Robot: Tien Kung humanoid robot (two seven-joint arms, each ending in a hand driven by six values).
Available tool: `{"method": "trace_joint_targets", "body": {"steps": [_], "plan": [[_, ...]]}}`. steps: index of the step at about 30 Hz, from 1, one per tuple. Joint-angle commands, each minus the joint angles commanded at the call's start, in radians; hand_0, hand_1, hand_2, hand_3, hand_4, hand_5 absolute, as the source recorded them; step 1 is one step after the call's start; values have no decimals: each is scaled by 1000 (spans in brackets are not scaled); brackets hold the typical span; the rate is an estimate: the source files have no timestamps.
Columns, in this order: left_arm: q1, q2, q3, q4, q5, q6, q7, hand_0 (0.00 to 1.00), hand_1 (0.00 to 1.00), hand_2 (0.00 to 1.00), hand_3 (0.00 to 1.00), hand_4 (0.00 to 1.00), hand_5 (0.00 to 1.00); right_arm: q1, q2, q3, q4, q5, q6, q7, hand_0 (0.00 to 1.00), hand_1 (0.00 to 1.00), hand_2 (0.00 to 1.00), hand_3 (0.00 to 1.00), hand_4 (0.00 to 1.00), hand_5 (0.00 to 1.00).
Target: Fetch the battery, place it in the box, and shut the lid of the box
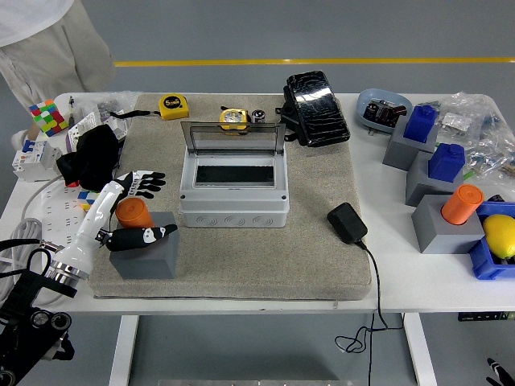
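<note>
Now two orange batteries show: one stands on a grey block left of the single open box, the other on a block far right. Around the near one, the left hand spreads its fingers, thumb in front, not gripping.

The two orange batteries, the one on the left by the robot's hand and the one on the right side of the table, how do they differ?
The left orange battery sits on a grey block on the mat, with the left hand spread around it. The right orange battery stands on a grey stepped holder off the mat, with no hand near it. Both are orange cylinders standing upright.
</note>
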Motion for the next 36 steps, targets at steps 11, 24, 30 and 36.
{"method": "trace_joint_targets", "body": {"steps": [11, 24, 30, 36], "plan": [[6, -2, 1, -11, -79, -28, -17, 444, 419, 448, 532, 985, 2, -4, 0, 2, 0, -2, 0, -2, 627, 645, 645, 549, 927, 477], [8, -7, 0, -7, -89, -40, -16, 388, 349, 408, 497, 943, 2, -4, 1, 7, 0, 1, 1, 0, 627, 645, 645, 549, 927, 476], [8, -6, 0, -15, -110, -39, -22, 346, 323, 404, 498, 936, 2, -3, 0, 7, 0, 1, 1, 0, 627, 645, 645, 548, 927, 477], [7, -10, 1, -19, -117, -38, -23, 304, 306, 407, 510, 947, 2, -5, 1, 9, 0, -2, 1, -1, 627, 645, 644, 548, 926, 475]]}}
